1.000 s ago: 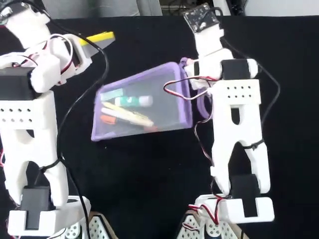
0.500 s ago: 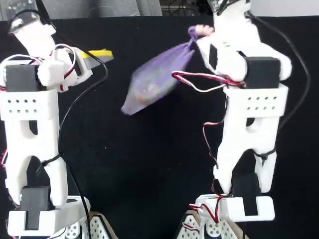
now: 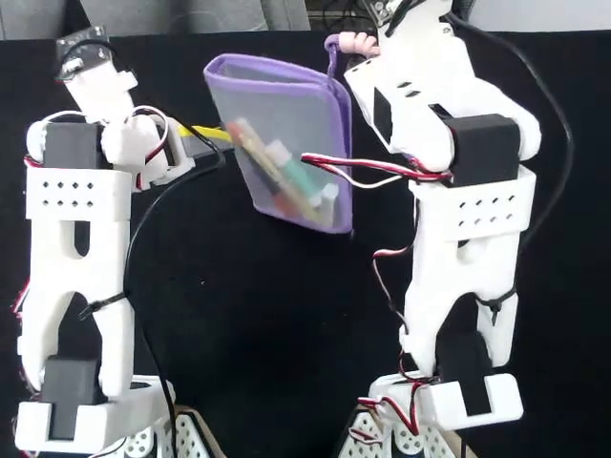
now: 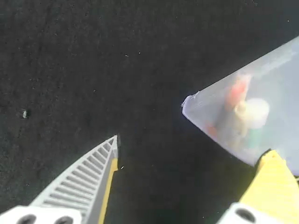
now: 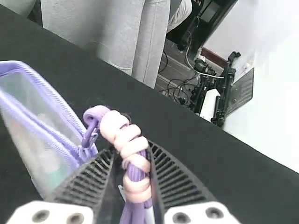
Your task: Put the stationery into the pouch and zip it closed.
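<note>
Hanging clear of the black-clothed bench (image 3: 239,324), the pouch (image 3: 296,110) is a flat, translucent purple rectangle with darker woven edging, tilted so one corner sits lowest. Seen through its soft clear wall, the stationery (image 3: 283,172) has slumped toward the low end: slim pens with orange, green and white parts. Right claw (image 5: 131,150), ribbed and black, is clamped on the pouch's twisted pink-and-purple cord (image 5: 122,128) at the far side. Left claw (image 4: 191,147), grey-ribbed one side and yellow the other, stands apart just left of the pouch, holding nothing.
</note>
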